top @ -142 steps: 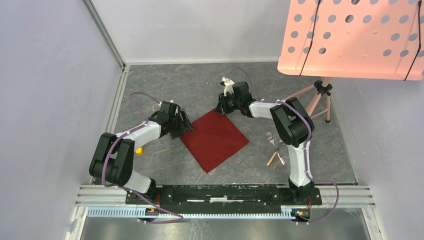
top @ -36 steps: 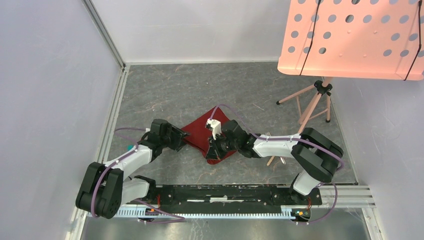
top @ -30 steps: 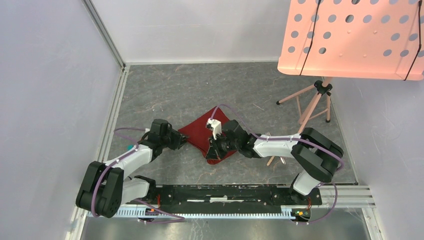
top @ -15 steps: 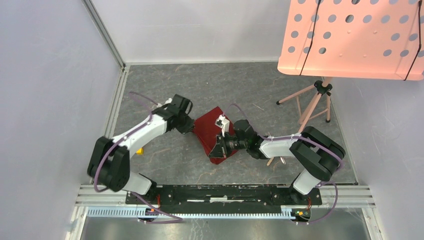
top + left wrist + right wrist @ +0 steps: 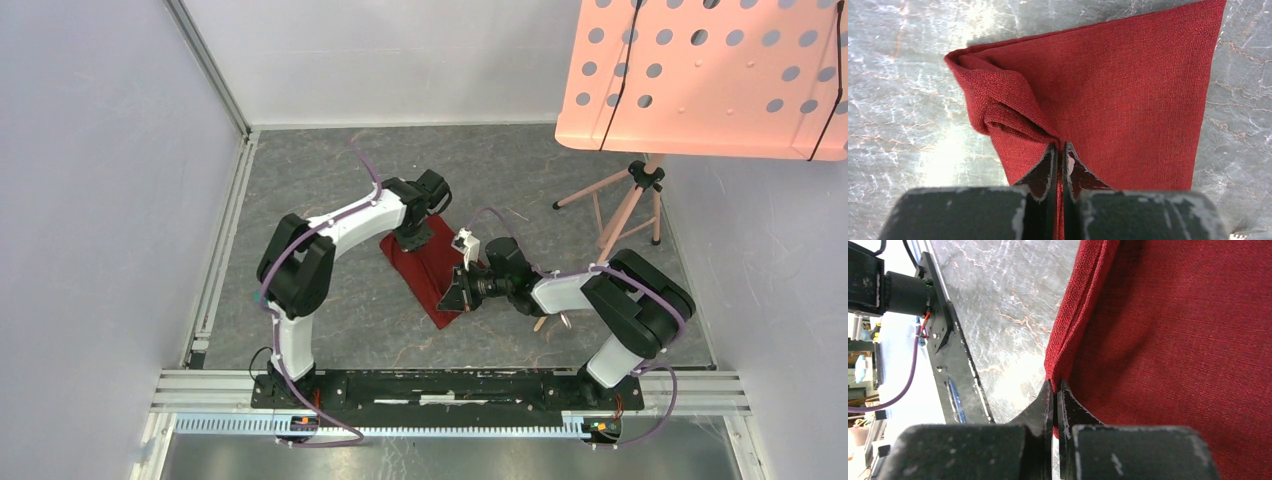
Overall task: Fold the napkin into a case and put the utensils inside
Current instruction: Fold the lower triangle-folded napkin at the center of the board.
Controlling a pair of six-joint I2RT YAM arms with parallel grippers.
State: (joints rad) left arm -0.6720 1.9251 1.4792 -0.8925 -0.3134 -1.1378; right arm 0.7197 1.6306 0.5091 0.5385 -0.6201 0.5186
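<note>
The dark red napkin (image 5: 425, 272) lies on the grey table folded into a narrow slanted strip. My left gripper (image 5: 411, 238) is at its far end, shut on a bunched fold of the cloth. In the left wrist view the gripper (image 5: 1059, 148) pinches the napkin (image 5: 1128, 85) between its tips. My right gripper (image 5: 456, 297) is shut on the near corner. The right wrist view shows that gripper (image 5: 1054, 386) clamped on the napkin's (image 5: 1173, 340) layered edge. The utensils (image 5: 565, 320) are mostly hidden under the right arm; only a wooden handle end and a small silver bit show.
A pink perforated board (image 5: 700, 70) on a tripod (image 5: 630, 200) overhangs the back right. Pale walls close in the left and back. The black base rail (image 5: 440, 385) runs along the near edge. The right arm's forearm lies low over the table right of the napkin.
The left gripper shut on the napkin's left part and swung up and to the right with it, folding the cloth into a narrower strip. The right gripper shifted slightly right, still gripping.
</note>
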